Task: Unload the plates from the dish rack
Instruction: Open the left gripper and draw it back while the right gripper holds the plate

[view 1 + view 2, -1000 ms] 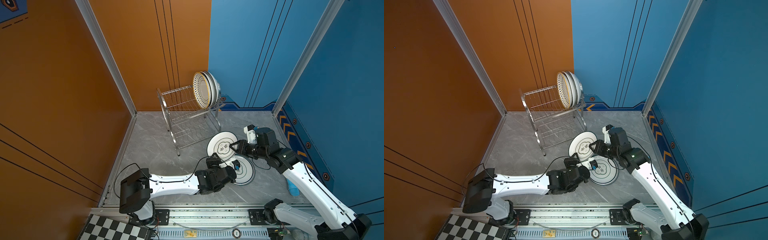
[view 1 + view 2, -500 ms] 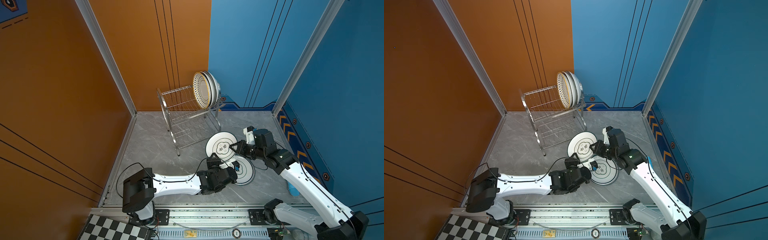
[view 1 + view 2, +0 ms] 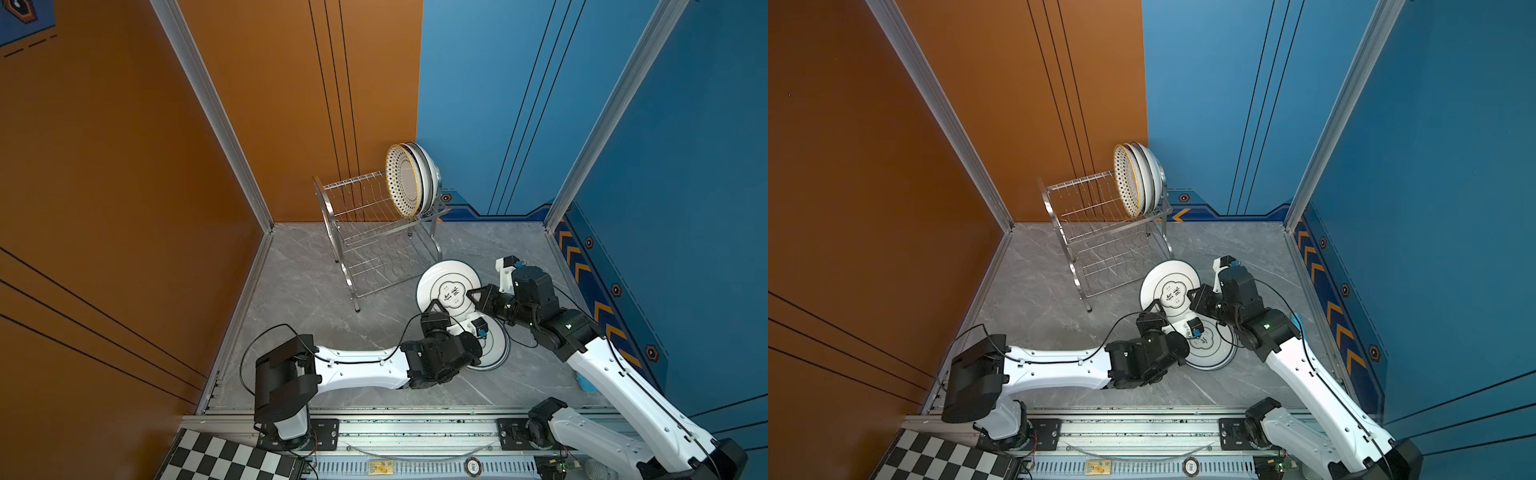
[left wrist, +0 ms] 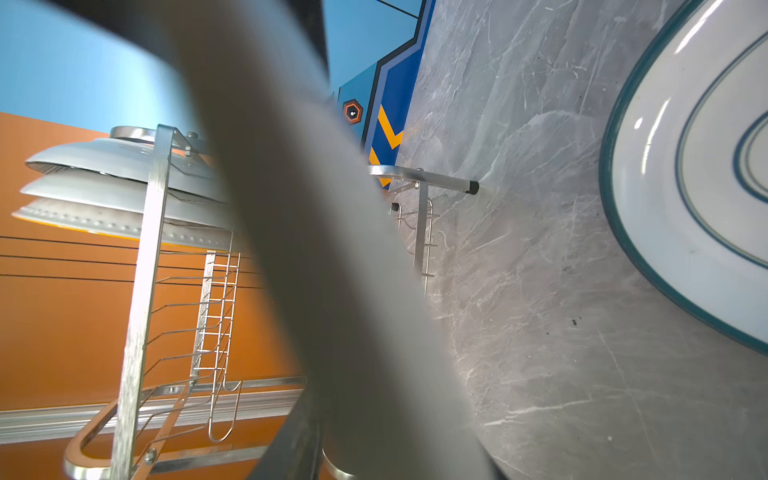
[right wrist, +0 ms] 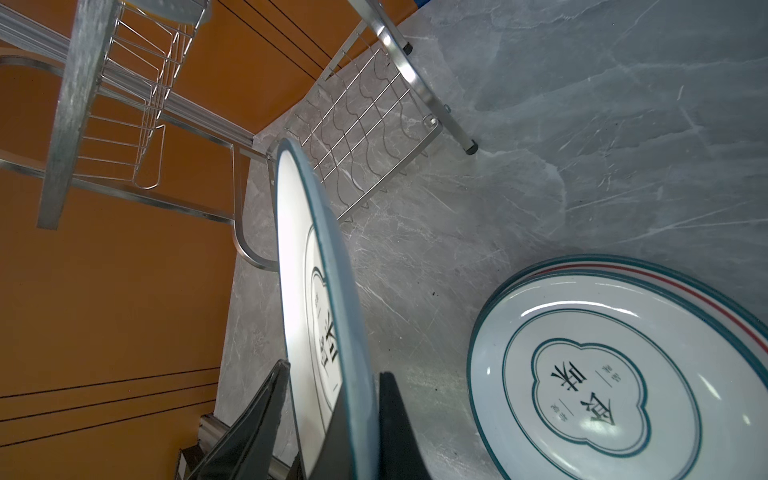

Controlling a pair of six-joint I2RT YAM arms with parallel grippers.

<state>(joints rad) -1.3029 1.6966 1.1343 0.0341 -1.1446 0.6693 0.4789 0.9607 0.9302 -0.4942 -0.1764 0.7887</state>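
Step in hand, as I read it: a mid-air handover of one plate between the arms, on its way to the pile.

Layout, left to right:
- The dish rack (image 3: 365, 232) stands toward the far edge of the counter (image 3: 299, 299), left of the middle.
- The racked plates (image 3: 405, 183), about three, stand on edge at the right end of its upper tier. The lower tier holds nothing.
- The left gripper (image 3: 435, 308) sits at the near-left rim of the held plate (image 3: 446, 286), over the middle of the counter. I cannot tell whether its jaws clamp the rim or stand free. Its wrist view is mostly a blurred pale band, probably that rim.
- The held plate has a teal rim and a clover outline. It is tilted and clear of the counter.
- The right gripper (image 3: 473, 294) is clamped on the plate's right rim, which the right wrist view shows running between both jaws.
- The stack of plates (image 3: 496, 347) lies flat, right of the middle and nearer the front edge, partly under the left wrist.

Doing it well (judgement):
- A rim-only pinch lets a glazed plate pivot, so the right grip should be firm before the left fully lets go.
- The left arm should back out toward the near-left corner without brushing the rim or the stack.
- Then level the plate, centre it over the stack and release close to contact.
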